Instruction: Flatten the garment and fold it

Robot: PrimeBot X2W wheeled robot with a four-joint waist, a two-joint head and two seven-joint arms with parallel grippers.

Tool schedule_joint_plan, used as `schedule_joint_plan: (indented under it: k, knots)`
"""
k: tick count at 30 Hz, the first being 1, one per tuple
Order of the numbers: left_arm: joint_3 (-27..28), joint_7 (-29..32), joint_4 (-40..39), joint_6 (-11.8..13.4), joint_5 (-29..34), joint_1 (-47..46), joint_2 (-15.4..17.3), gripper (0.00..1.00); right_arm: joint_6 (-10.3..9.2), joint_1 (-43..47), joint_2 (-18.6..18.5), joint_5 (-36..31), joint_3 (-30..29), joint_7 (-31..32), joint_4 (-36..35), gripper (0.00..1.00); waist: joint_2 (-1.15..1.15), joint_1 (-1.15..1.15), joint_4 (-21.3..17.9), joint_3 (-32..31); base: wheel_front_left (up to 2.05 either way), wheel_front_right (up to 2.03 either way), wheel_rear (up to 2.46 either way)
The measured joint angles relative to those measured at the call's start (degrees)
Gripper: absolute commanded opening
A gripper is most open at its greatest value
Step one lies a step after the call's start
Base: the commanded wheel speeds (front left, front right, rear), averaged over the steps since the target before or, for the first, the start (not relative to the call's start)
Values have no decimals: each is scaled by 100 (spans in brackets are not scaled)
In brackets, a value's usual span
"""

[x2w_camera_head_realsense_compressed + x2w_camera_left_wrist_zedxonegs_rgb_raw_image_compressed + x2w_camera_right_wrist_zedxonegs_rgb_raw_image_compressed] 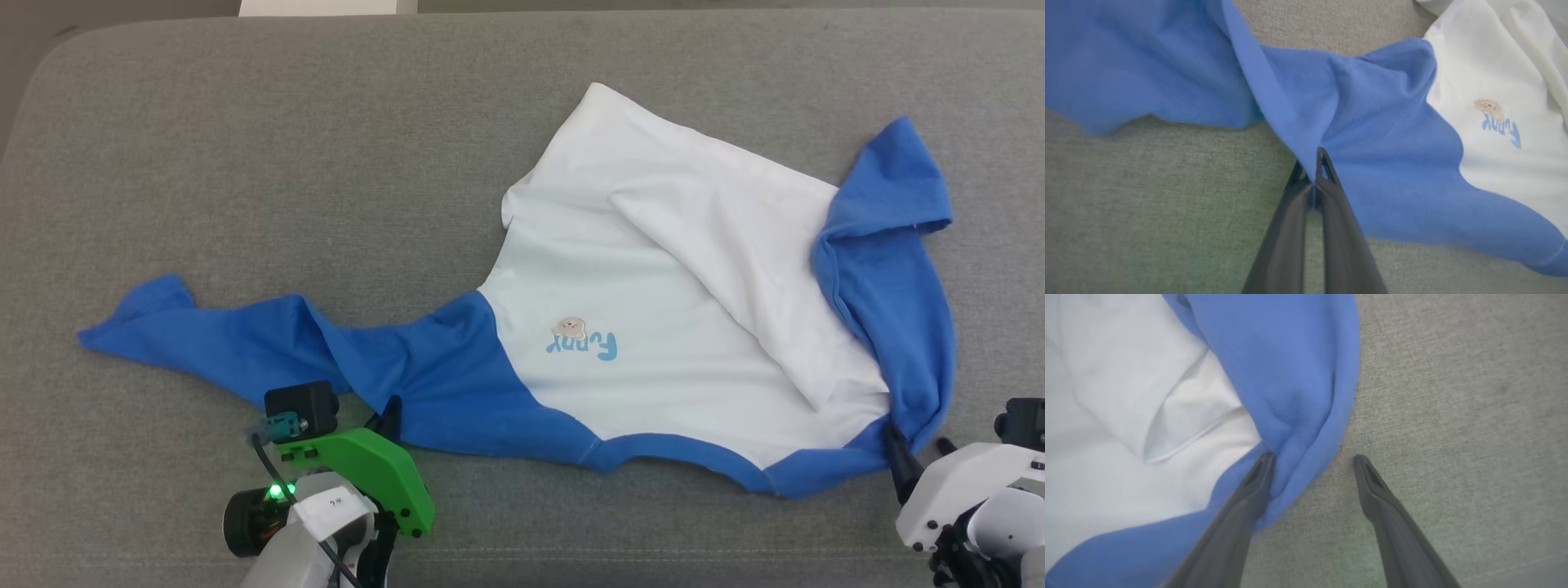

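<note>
Left claw (pixel 1314 163): pressed shut on a raised ridge of blue cloth partway along the sleeve on the left. Right claw (pixel 1314 459): spread wide, gripping nothing, one finger (pixel 1247 494) tucked against a bunched blue fold at the shirt's near right corner, the other resting on bare grey fabric just beside it. Underneath everything, a broad grey cushion (pixel 245 163). Spread over its middle and right, the shirt (pixel 653 327), front up, neck edge toward the robot, a white hem corner pointing away. Far from flat: a wide white flap turned over across the right half, the right sleeve (pixel 890 269) curled and doubled along that side, the left sleeve (pixel 204 343) trailing far out leftward in a wrinkled tongue. Along the near edge, a curved blue band (pixel 678 449). Smallest of all, a blue script print with a tan picture (pixel 581 339), upside down from the robot's side, near mid chest. Long axis running left to right across the robot's front, both claws at the near edge, one toward each end, cloth lying ahead of and between them. Judged to be mid-flattening. Probably calls for closing the right claw on its fold first, then drawing the two apart along that axis. Risk otherwise: a one-sided tug dragging the whole shirt leftward rather than smoothing it.
</note>
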Motion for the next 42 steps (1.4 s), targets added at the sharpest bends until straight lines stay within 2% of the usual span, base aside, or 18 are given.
schedule_joint_plan:
  k: [4,5,6,8,15,19,23,26,29,32,37,42]
  knots:
    - [-16,-14,26,-2,-23,-1,0,0,2,-102,-32,-131,-60,570,79,100,0,0,53,17,0,0,0]
    - [-19,-18,33,-4,-26,-1,0,0,2,-118,-46,-125,-48,673,75,80,0,0,61,16,0,0,0]
    - [-19,-32,40,-7,-37,-1,0,0,2,-129,-59,-113,-14,783,65,33,0,0,66,11,0,0,0]
    - [-23,-43,56,-9,-40,-1,0,0,2,-123,-85,-88,24,923,22,0,0,0,70,-9,0,0,0]
    - [112,-363,-216,-141,-177,-1,3,0,2,155,-1,124,97,1059,-617,0,0,0,42,-155,0,0,0]
    - [348,-443,-828,-512,-635,-79,-19,0,2,144,0,80,113,1336,-1650,0,0,0,-1,-233,0,0,0]
    - [525,-90,-1477,-825,-994,-632,171,0,0,-378,-16,-301,250,1882,-2609,0,0,0,-59,-234,0,0,0]
    - [665,352,-1811,-900,-1193,-1306,412,0,0,-1141,-252,-448,523,2303,-2875,0,0,0,-85,-150,0,0,0]
    - [815,775,-1974,-870,-1327,-2126,526,0,0,-2086,-664,-456,846,2632,-2766,0,0,0,-109,-1,0,0,0]
    - [1025,1038,-1895,-681,-1433,-3022,570,0,0,-3144,-894,-409,1109,2726,-2371,0,0,0,-138,211,0,0,0]
    - [1306,1137,-1277,-383,-1464,-4596,591,0,1,-4942,-973,-535,1356,2654,-1283,0,0,0,-194,701,0,0,0]
    - [1446,773,-426,-279,-1155,-5989,605,0,1,-6453,-899,-938,1418,2069,-412,0,0,2,-232,1286,0,0,0]
